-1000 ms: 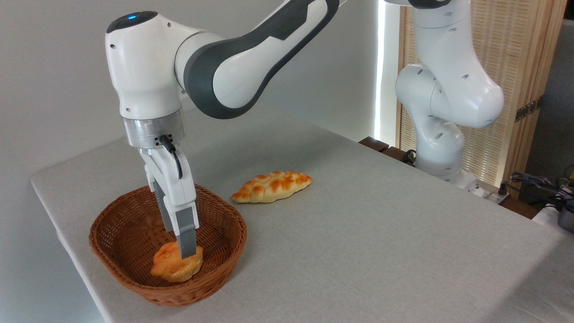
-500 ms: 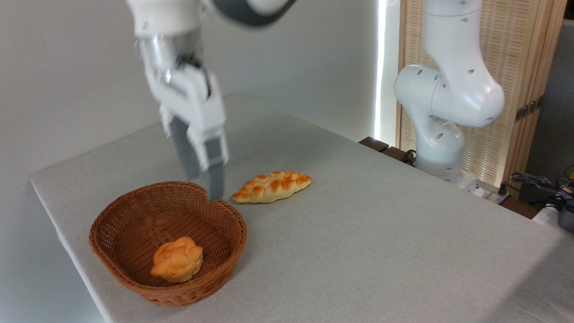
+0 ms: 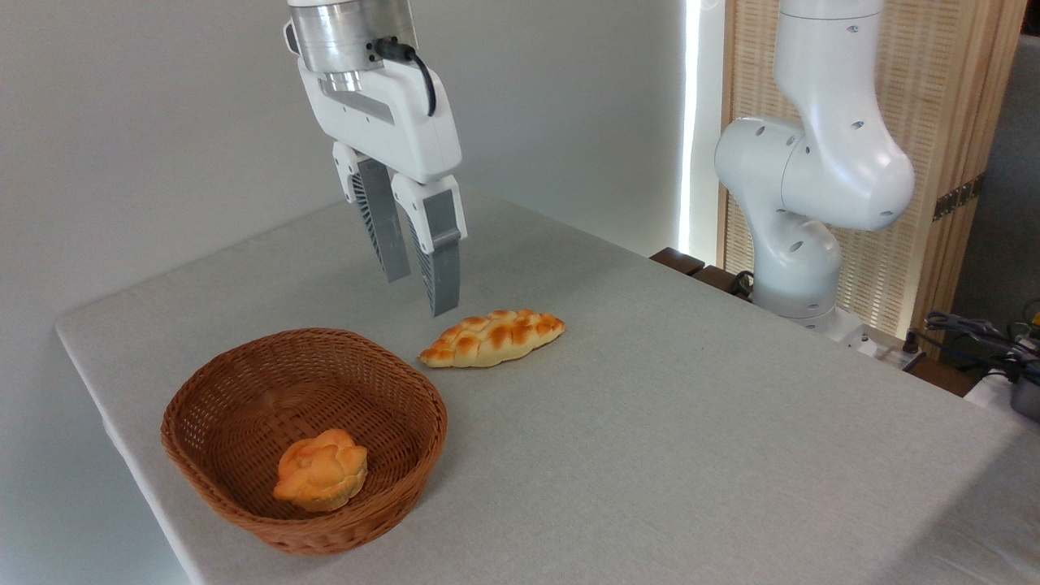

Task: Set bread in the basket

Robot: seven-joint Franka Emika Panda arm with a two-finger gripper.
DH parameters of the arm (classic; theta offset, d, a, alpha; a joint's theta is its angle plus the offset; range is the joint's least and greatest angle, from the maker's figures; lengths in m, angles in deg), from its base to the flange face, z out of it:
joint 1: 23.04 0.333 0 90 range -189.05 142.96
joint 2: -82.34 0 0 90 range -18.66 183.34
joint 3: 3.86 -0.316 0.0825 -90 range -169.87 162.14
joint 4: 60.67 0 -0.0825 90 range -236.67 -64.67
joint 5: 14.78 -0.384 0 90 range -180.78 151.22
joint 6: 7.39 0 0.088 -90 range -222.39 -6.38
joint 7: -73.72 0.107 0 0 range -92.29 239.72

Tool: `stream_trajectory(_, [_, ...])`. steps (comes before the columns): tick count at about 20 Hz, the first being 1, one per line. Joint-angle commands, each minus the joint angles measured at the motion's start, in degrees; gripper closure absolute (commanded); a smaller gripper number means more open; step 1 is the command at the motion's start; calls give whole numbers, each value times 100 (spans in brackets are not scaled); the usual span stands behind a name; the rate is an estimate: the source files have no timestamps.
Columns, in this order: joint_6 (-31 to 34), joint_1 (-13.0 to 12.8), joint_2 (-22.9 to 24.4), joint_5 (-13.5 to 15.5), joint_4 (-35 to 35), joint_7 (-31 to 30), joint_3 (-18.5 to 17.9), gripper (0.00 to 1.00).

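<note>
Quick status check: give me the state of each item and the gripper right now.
Bun: lying in the basket, released.
Basket: upright on the table, holding only the bun.
Braided loaf: flat on the table, outside the basket.
Gripper: open, empty, raised in the air above the table.

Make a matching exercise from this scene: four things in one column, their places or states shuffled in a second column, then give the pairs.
Things:
1. bun
2. braided loaf
3. basket
4. gripper

Places or states:
A. open, empty, above the table
B. near the table's left front corner
C. lying inside the wicker
D. on the cloth, outside the basket

Pairs: 1-C, 2-D, 3-B, 4-A
</note>
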Motion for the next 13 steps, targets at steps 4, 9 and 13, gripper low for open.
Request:
stream_trajectory(4, [114,-256,2,485,28,52,-515,0])
stream_trajectory(9, [123,-256,-7,441,28,44,-507,0])
stream_trajectory(13, [114,-256,-7,432,28,35,-507,0])
